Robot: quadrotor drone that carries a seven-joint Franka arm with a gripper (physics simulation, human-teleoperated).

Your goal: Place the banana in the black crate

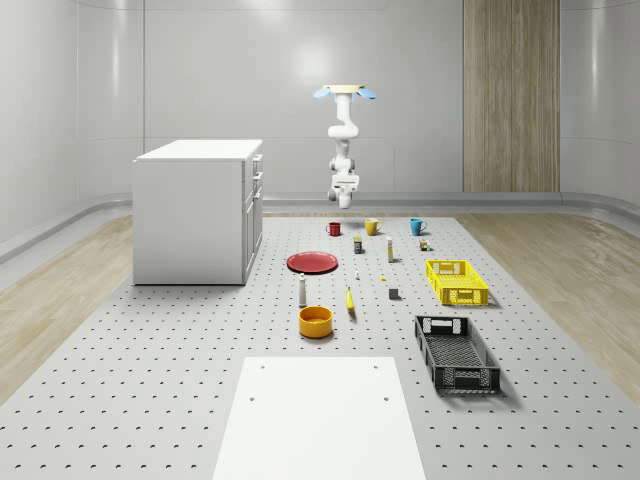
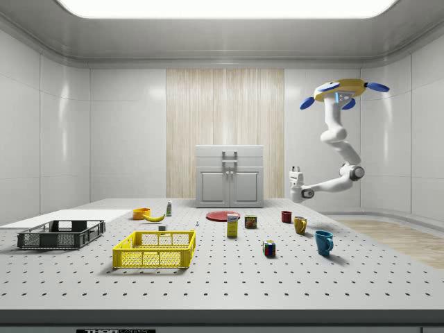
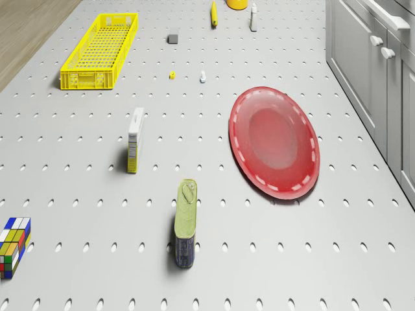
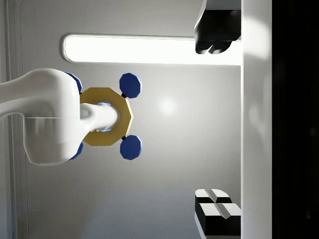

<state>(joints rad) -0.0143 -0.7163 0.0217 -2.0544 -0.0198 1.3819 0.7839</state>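
Note:
The yellow banana (image 1: 350,300) lies on the perforated table near the orange bowl (image 1: 315,320); it is also seen in the side view (image 2: 154,217) and the drone view (image 3: 213,13). The black crate (image 1: 428,350) stands empty toward the whole-scene view's front right, and at the side view's left (image 2: 41,240). The drone (image 1: 344,92) hovers high over the table's far end, above the mugs. Its arm hangs down and the gripper (image 1: 345,196) is far from the banana, well above the table (image 2: 296,173). In the wrist view the gripper (image 4: 209,121) is open and empty, facing the drone's underside.
A yellow crate (image 1: 456,281) sits behind the black one. A red plate (image 3: 275,141), a can (image 3: 185,222), a small box (image 3: 135,139) and a colour cube (image 3: 13,246) lie mid-table. A white cabinet (image 1: 198,210) stands on the whole-scene view's left, a white sheet (image 1: 318,415) at the front.

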